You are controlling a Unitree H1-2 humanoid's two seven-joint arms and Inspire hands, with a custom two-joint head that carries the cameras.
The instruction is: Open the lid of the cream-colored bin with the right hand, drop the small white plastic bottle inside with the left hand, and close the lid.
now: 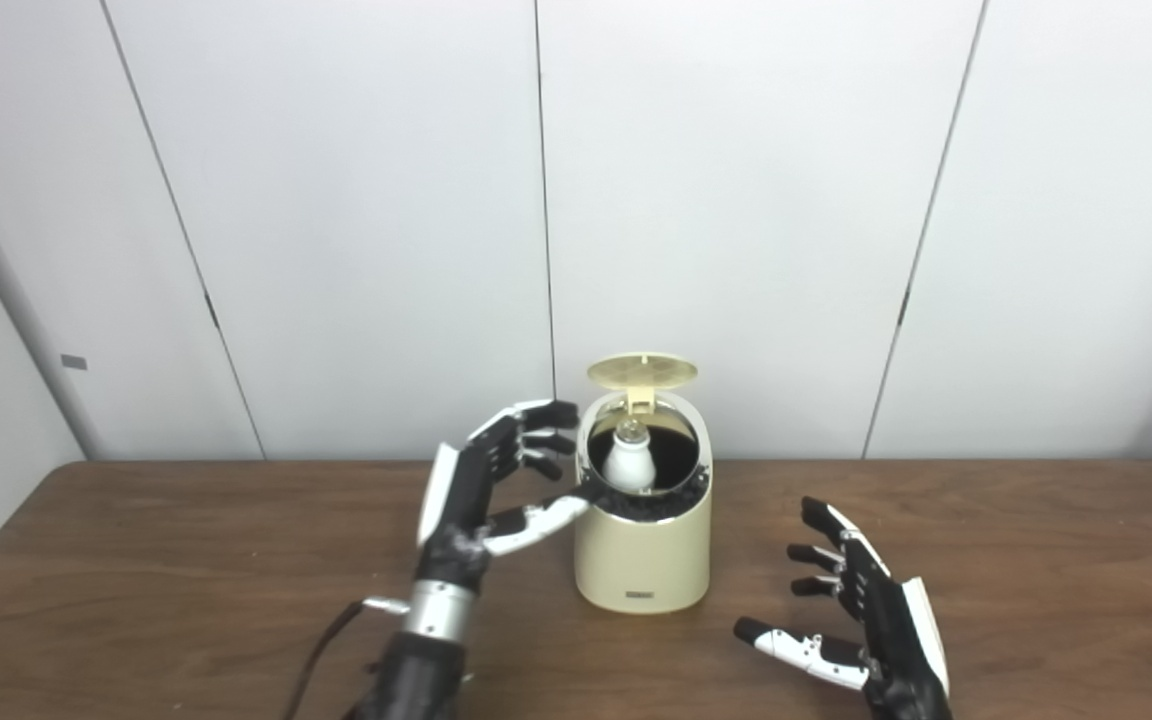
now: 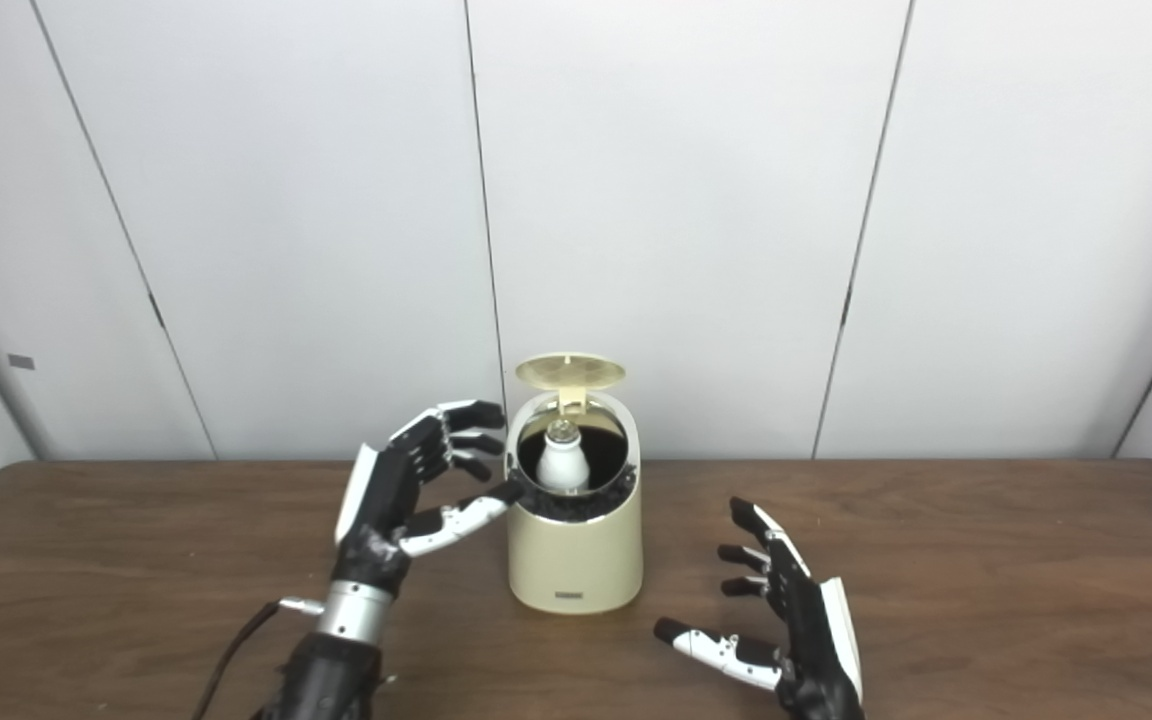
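Left hand [image 1: 481, 480] empty, fingers spread, just left of cream bin [image 1: 644, 560]; lid [image 1: 642, 371] up; white bottle [image 1: 630, 455] inside. Right hand [image 1: 861, 620] splayed, empty, above desk [image 1: 136, 600].

Bin mouth [image 1: 648, 462] partly filled by an upright white bottle [image 1: 630, 457]; raised lid [image 1: 642, 370] blocks the 12 o'clock side, open left hand [image 1: 496, 480] crowds 9 o'clock; bare table [image 1: 1036, 560] lies free toward 3 o'clock
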